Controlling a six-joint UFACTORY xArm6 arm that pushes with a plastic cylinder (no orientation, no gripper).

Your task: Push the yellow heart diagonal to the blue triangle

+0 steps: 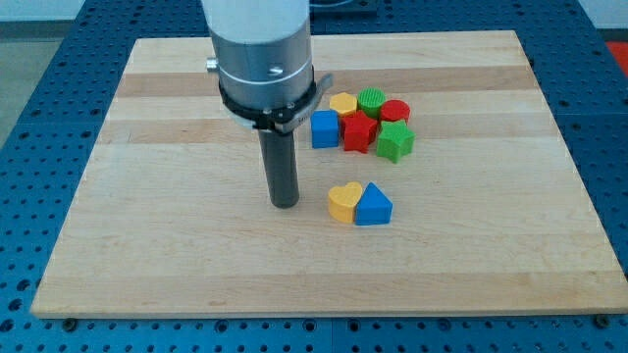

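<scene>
The yellow heart point(343, 202) lies on the wooden board point(147, 245) a little below the middle. It touches the left side of the blue triangle point(374, 206). My tip point(285, 203) stands on the board to the left of the yellow heart, a short gap away, at about the same height in the view.
A cluster of blocks sits above the pair: a blue cube point(325, 128), a yellow block point(343, 104), a green cylinder point(373, 101), a red cylinder point(394, 112), a red star point(359, 132) and a green star point(394, 141). The arm's grey body point(261, 49) rises at the view's top.
</scene>
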